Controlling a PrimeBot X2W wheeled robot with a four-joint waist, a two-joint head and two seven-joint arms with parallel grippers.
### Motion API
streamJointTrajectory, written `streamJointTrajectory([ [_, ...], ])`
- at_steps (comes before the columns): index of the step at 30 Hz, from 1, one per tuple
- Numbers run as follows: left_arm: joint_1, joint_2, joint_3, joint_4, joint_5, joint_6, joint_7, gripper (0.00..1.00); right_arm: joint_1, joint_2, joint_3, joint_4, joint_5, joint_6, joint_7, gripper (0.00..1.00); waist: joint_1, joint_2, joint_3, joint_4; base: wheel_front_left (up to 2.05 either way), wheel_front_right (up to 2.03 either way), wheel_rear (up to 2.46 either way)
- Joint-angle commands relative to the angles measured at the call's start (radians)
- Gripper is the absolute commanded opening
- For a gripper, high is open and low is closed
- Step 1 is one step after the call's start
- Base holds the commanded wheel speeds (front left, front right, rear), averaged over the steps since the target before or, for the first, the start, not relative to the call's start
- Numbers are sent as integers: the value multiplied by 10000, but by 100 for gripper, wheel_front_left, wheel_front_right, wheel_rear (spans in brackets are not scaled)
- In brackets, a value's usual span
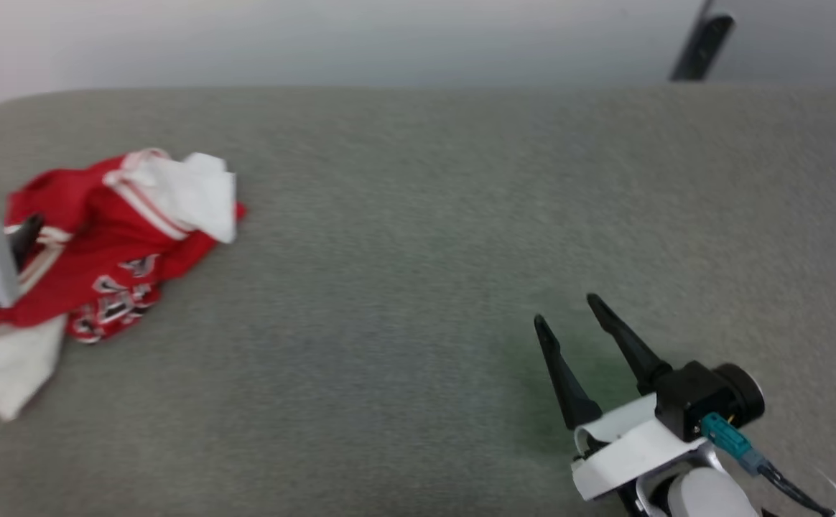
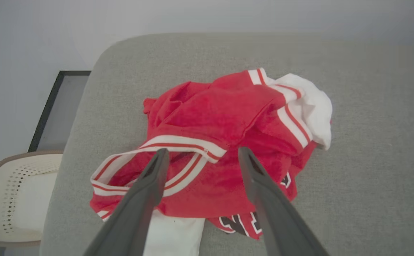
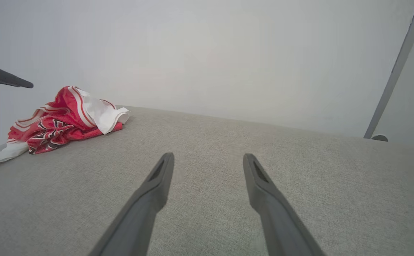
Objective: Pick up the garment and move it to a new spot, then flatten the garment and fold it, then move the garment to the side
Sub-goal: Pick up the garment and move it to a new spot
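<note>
Step 1, pick-up, not yet done: garment (image 1: 109, 251) lies crumpled near left end of tabletop (image 1: 418, 215), w/ left hand (image 2: 202, 151) spread wide right over its striped trim (image 2: 182, 140), gripping nothing. Also released: right hand (image 1: 565, 309), well apart over bare tabletop. Next, prob.: lower, pinch a thick fold, lift. Can't tell if fingertips (image 2: 159, 160) touch fabric; lettering (image 1: 113, 301) crumpled, unreadable; head view blurred.
</note>
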Motion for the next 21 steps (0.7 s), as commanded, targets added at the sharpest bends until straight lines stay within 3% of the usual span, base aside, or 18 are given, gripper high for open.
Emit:
streamJointTrajectory([
  [1, -155, 60, -151, 81, -114, 4, 203, 100, -158, 21, 29, -89, 65, -10, -59, 100, 0, 0, 867, -873, 0, 0, 0],
  [11, -67, 807, -1129, 1200, -926, 4, 621, 100, -390, 27, 654, -1154, -228, -10, 237, 100, 0, 0, 1678, -1563, 0, 0, 0],
  [21, 149, 235, -1478, 1929, -2091, 2, 818, 100, -23, 25, 662, -2392, -569, -10, 721, 100, 0, 0, 2126, -1701, 0, 0, 0],
])
